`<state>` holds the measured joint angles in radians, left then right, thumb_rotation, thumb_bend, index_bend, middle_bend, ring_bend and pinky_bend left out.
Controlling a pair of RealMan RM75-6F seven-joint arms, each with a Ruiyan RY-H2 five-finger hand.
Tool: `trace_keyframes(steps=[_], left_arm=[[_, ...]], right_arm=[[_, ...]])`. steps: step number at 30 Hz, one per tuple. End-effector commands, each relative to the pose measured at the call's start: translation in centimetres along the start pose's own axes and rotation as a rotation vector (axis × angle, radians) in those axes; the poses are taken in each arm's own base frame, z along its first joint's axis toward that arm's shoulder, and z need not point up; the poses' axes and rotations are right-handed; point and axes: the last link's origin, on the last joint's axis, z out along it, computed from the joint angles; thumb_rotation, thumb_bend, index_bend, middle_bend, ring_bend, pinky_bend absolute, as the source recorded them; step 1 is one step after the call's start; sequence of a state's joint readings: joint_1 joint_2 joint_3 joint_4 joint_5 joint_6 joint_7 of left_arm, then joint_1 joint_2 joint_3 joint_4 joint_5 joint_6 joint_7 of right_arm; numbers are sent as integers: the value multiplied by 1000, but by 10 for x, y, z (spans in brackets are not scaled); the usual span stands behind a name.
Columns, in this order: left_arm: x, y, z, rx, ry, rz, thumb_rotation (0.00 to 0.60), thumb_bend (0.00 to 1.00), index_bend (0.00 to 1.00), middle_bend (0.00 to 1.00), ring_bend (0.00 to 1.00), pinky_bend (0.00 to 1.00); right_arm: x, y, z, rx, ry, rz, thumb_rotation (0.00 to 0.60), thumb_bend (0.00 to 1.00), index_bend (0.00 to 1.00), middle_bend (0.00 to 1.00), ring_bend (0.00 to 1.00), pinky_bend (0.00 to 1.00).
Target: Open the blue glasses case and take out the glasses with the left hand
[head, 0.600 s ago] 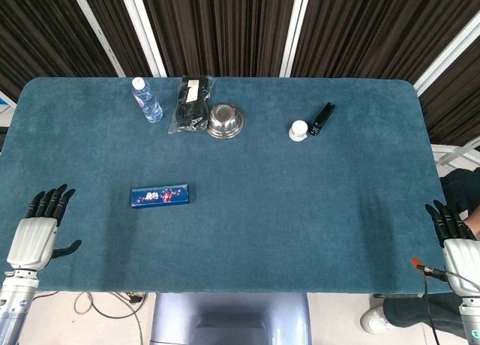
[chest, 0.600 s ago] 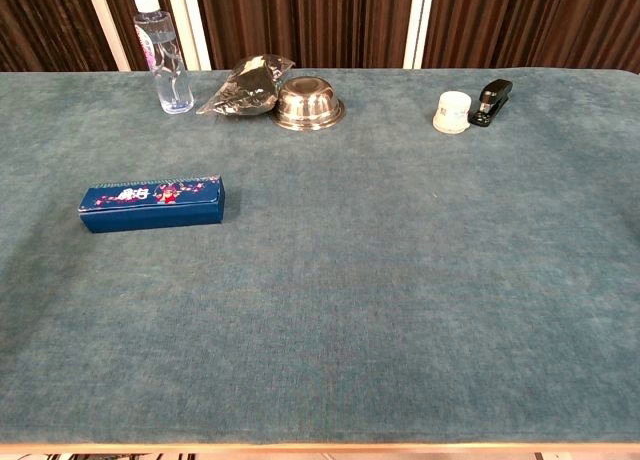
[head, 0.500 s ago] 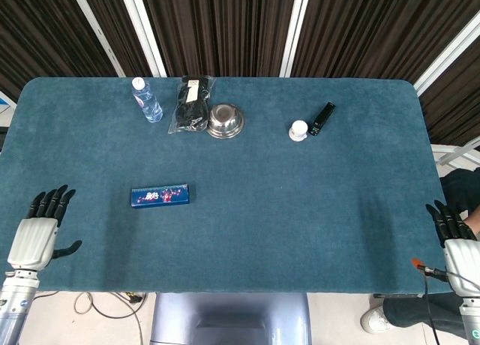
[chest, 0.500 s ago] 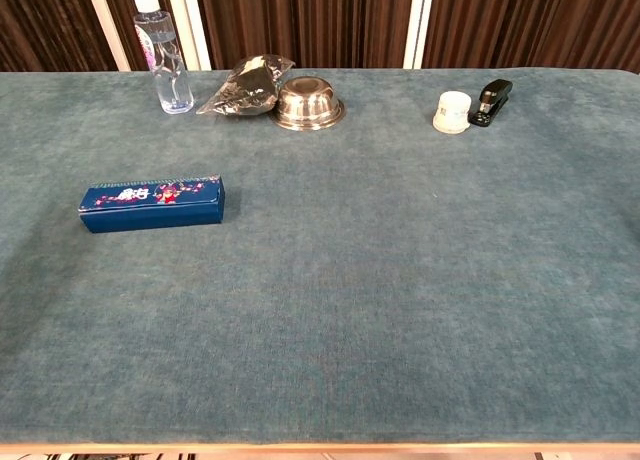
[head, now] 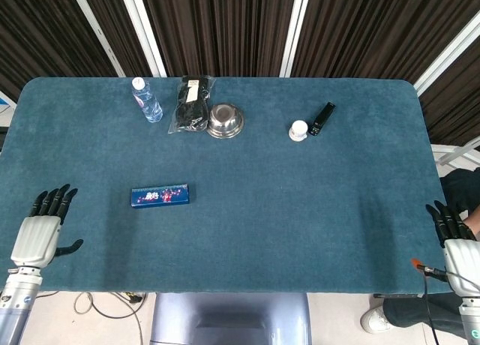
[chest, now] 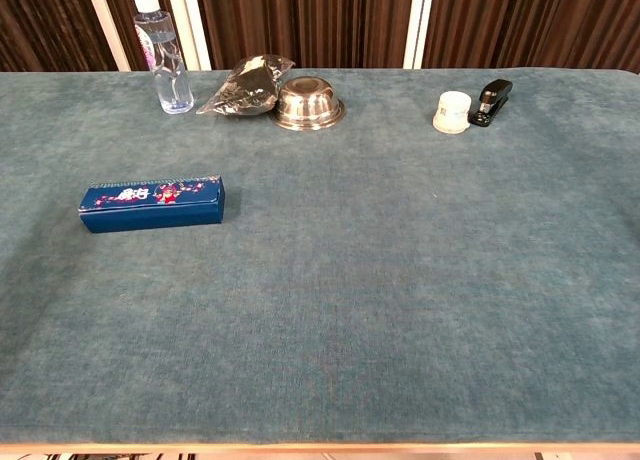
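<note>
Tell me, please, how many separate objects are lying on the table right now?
6. The blue glasses case lies near the left front. Along the far edge: water bottle, black bag, metal bowl, white jar, black stapler. Nothing seems hidden.
</note>
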<state>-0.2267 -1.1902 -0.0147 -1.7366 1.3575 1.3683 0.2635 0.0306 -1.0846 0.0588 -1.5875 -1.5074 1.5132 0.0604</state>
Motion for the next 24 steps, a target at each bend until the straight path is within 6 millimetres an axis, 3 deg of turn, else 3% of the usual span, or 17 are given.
trace_keyframes(steps=[1, 4, 12, 24], left_arm=[[3, 13, 11, -15, -8, -10, 600, 138, 0, 7, 0, 2], [9, 41, 43, -50, -16, -25, 600, 145, 0, 18, 0, 8], [6, 91, 87, -71, -84, -40, 600, 168, 2, 115, 0, 18], [-23, 135, 111, -53, -204, -24, 600, 238, 38, 235, 0, 33]], right_arm=[[0, 0, -1, 2, 0, 1, 600, 134, 0, 0, 0, 213], [1, 0, -1, 6, -2, 6, 600, 133, 0, 0, 0, 213], [1, 1, -1, 4, -4, 9, 600, 133, 0, 0, 0, 212], [1, 2, 0, 1, -7, 13, 600, 134, 0, 0, 0, 213]])
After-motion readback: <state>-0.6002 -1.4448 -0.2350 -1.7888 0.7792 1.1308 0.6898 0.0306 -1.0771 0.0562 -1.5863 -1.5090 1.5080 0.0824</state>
